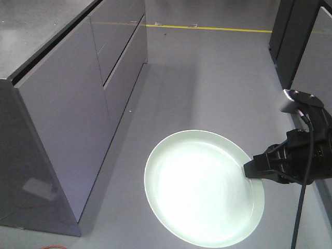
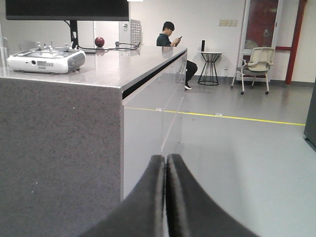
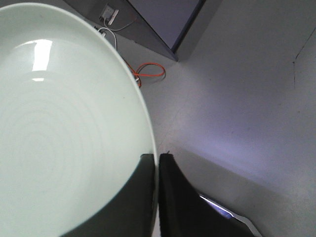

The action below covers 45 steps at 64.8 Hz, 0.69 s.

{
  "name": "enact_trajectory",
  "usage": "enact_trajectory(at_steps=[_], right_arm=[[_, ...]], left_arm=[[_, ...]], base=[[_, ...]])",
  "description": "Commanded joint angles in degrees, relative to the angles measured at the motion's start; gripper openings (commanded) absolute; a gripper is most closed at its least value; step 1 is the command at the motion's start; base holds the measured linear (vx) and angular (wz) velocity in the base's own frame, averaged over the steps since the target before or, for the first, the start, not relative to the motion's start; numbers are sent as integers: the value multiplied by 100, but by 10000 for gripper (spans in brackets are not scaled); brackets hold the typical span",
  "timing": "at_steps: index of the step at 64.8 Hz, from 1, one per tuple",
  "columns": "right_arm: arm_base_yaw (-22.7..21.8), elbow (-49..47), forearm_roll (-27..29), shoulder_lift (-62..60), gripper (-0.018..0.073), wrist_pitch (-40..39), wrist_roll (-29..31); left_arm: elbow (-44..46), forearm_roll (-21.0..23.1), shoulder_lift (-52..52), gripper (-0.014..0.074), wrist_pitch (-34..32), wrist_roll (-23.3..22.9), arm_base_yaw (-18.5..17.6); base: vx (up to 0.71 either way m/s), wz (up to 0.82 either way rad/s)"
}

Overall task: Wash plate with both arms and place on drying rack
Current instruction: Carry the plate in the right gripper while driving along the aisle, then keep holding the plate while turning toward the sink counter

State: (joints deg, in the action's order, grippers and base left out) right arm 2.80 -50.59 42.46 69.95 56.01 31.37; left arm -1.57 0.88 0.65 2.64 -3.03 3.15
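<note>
Plate (image 1: 202,189) rim pinched by right gripper (image 3: 157,159); left gripper (image 2: 166,159), seemingly empty, pressed together, wrist-view only.

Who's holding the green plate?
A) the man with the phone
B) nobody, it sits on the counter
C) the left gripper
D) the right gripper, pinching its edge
D: the right gripper has its two fingers closed on the rim of the plate.

plate (image 3: 59,128): pale mint, glossy, hogs the whole left side
right gripper (image 3: 157,160): black fingers pinching the plate's rim, one on each face
floor (image 3: 247,74): plain grey
orange cable (image 3: 148,71): looped on the floor near the cabinet (image 3: 163,17) corner
</note>
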Motion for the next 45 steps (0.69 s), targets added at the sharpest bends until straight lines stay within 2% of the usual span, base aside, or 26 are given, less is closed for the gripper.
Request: enact_trajectory(at_steps=[1,45], right_arm=[[-15,-147,286,-137,-8,-76,58],[-15,-147,286,-137,-8,-76,58]], left_arm=[[150,13,86,-6,-405,-47,-14],[150,13,86,-6,-405,-47,-14]], base=[[21,-1],[23,-4]])
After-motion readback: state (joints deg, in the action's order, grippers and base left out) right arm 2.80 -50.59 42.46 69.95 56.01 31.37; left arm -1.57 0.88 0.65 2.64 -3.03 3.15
